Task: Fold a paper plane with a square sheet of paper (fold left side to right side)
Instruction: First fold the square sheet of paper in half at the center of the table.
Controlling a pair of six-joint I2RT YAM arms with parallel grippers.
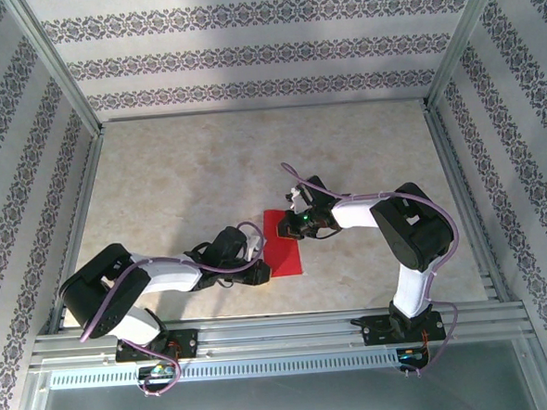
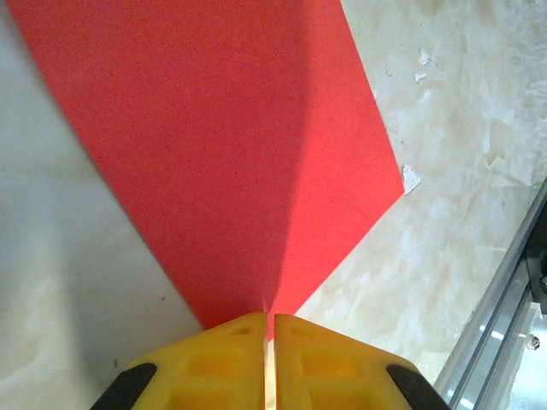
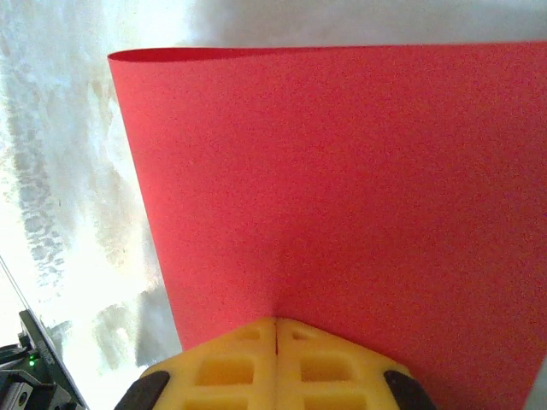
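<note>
Claws are both busy on the same thing. The left claw [image 2: 270, 325] has its yellow fingers [image 2: 214, 367] pressed together on a corner of the square sheet of paper [image 2: 222, 145], and the red fans out from that pinch and away across the pale table [image 2: 444, 213]. The right claw [image 3: 275, 326] is likewise closed tight, pressing down on the sheet's face in from the edges, with the paper rising broad and flat in front of it.

From above, the sheet lies on the table between the two arms, near the front rail [image 1: 281, 333] and about midway across. The left claw comes in low from the near left and the right claw reaches over from the far right. The red patch looks narrower than it is long. I take that to mean part of it is lifted or laid over itself, though I cannot tell which from up there.

In the right wrist view the sheet's far border is a soft, rounded bend rather than a sharp line, so to my eye no crease is pressed in yet.

The two holds look chosen to share the work. A pinch at a corner anchors thin paper so it cannot slide or twist, while closed tips on its face can press it down. My reading is that the side-to-side fold is under way but unfinished. Next, the edges need to be lined up and the bend flattened. The risk is a skewed crease if either claw slips.
</note>
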